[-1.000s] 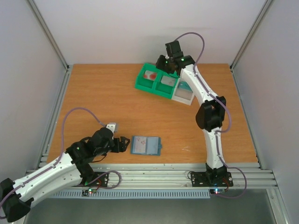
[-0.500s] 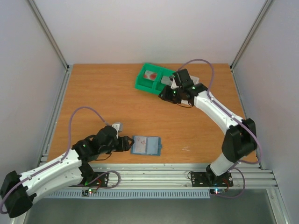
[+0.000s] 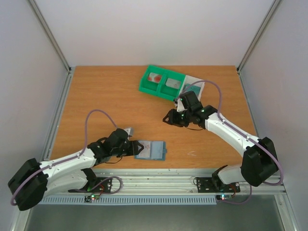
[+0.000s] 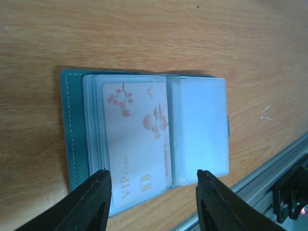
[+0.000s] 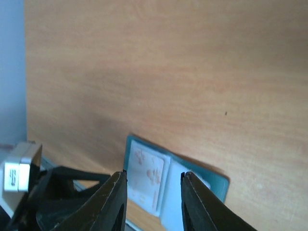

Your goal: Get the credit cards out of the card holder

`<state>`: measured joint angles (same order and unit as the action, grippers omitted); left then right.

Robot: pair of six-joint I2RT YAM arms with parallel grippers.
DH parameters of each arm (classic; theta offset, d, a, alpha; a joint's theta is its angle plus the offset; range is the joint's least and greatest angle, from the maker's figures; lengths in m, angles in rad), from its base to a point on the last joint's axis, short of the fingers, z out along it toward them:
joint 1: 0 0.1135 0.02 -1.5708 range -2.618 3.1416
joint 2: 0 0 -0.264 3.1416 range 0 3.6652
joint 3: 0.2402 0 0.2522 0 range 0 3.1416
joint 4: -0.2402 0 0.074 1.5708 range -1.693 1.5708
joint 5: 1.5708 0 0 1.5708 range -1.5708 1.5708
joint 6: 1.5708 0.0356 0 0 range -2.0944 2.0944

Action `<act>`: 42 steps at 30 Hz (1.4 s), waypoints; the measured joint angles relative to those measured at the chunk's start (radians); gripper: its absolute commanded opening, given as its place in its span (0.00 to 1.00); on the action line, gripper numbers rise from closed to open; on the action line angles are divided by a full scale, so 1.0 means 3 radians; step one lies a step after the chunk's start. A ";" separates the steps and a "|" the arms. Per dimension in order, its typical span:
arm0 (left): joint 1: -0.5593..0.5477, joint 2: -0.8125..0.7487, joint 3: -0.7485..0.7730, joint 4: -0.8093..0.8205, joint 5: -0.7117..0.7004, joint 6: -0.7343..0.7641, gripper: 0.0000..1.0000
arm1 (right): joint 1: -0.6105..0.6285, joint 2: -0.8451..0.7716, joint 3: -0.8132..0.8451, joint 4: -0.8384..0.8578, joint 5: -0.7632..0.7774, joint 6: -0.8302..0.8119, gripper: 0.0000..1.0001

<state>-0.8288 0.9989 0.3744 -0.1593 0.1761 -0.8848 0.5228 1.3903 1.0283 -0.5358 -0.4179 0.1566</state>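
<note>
The blue-grey card holder [image 3: 151, 150] lies open near the table's front edge. In the left wrist view its left half [image 4: 77, 130] carries a white credit card [image 4: 137, 137] with red blossom marks and "VIP CARD" in a clear sleeve; the right sleeve [image 4: 199, 125] looks empty. My left gripper [image 3: 134, 148] is at the holder's left end, and its jaws [image 4: 153, 172] stand apart over the card's near edge, gripping nothing. My right gripper [image 3: 169, 118] hangs open above the table, between the tray and the holder. From it I see the holder [image 5: 166, 180] well below the fingers.
A green tray [image 3: 144, 87] at the back holds a red-marked card [image 3: 155, 77] and a grey card [image 3: 172, 83]. Beside it is a white compartment [image 3: 196, 85]. The aluminium rail [image 3: 159, 180] runs along the near edge, close to the holder.
My right arm swung from the tray down toward the table's middle. My left gripper slid right to the holder's edge and its jaws narrowed.
</note>
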 measured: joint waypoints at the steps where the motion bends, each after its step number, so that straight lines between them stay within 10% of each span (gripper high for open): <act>1: 0.0000 0.0050 0.0000 0.0024 0.0010 -0.0003 0.47 | 0.0029 -0.0013 -0.0062 0.0013 -0.0017 -0.0003 0.32; 42: -0.0136 0.0744 -0.0084 0.0652 0.0375 -0.0310 0.31 | 0.0945 0.0448 -0.0993 0.0757 0.0170 0.0056 0.24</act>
<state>-0.8696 1.2221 0.3492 0.0364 0.2886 -0.9779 0.8062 1.5246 0.7303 -0.3088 -0.3668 0.1734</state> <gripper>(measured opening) 0.310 0.254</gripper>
